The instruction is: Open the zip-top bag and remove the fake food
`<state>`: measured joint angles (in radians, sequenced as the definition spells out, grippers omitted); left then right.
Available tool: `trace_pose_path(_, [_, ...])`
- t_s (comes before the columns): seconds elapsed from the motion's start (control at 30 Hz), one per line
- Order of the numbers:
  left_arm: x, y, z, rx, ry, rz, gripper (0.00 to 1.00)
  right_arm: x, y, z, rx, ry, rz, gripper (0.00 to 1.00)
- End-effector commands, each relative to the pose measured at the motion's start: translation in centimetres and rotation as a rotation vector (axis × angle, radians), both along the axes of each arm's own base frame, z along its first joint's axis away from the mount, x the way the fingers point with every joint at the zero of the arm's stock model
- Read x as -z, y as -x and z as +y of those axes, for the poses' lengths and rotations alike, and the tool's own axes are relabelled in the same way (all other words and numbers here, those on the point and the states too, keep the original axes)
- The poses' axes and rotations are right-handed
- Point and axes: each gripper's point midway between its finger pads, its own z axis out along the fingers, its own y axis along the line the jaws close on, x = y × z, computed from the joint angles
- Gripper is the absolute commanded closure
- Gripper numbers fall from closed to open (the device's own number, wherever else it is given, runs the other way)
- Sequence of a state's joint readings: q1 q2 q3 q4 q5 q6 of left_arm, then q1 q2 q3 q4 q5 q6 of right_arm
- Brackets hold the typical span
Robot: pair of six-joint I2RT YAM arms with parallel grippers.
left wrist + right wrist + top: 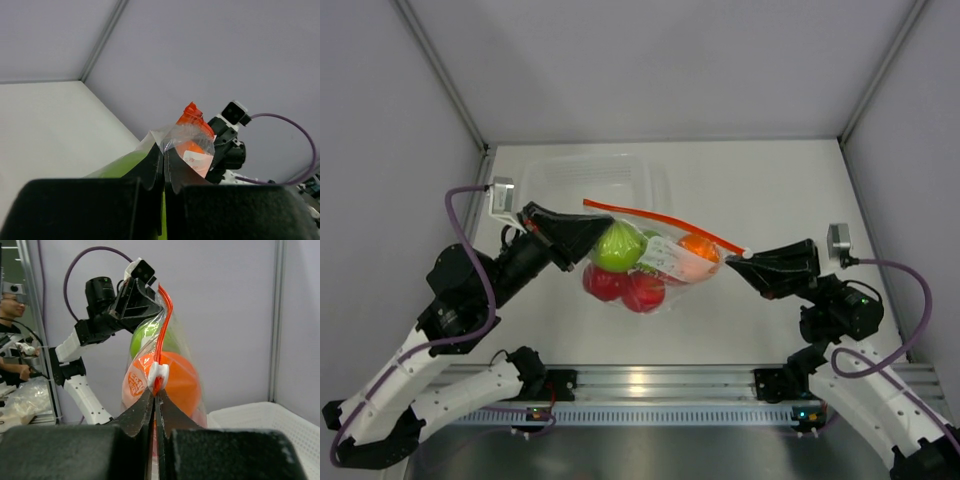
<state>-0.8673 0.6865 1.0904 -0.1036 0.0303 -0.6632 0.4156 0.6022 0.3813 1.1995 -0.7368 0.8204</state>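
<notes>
Between the left pincer and the right pincer, each clamped shut on one end, the zip-top bag is held above the tabletop with the fake food inside; the thin film could be pulled free by that weight.

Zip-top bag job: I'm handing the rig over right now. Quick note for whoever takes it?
Left end effector: shut on one end of the zip-top bag.
Right end effector: shut on the other end, right by the white slider of the zipper strip.
The bag is stretched between the two, nearer than the clear tub.
Done: bag gripped at both ends. Cannot tell whether the mouth is parted.
Left: open the mouth if sealed, then take out the fake food. The green, red and orange pieces in view are all inside.
</notes>
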Motion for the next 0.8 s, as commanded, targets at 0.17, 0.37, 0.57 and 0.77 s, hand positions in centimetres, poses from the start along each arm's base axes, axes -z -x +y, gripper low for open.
trace_pose_path(0.17, [4.3,-4.4,1.9,-0.256,-0.071,0.045,1.0,-0.5,-4.9,1.2,0.176,0.261,0.076,1.0])
trace_pose_path(0.37, [9.5,-6.2,1.8,-0.327,-0.147,0.095,0.96,3.6,-6.5,1.5,0.195,0.614,0.137,1.0])
trace_pose_path(0.57, [13.8,-6.3,1.0,-0.302,-0.175,0.102,0.89,8.0,-7.1,2.1,0.122,0.767,0.204,1.0])
trace_pose_path(0.77, [19.3,-7.4,1.9,-0.381,-0.269,0.116,0.33,13.7,-9.0,2.3,0.134,0.903,0.331,1.0])
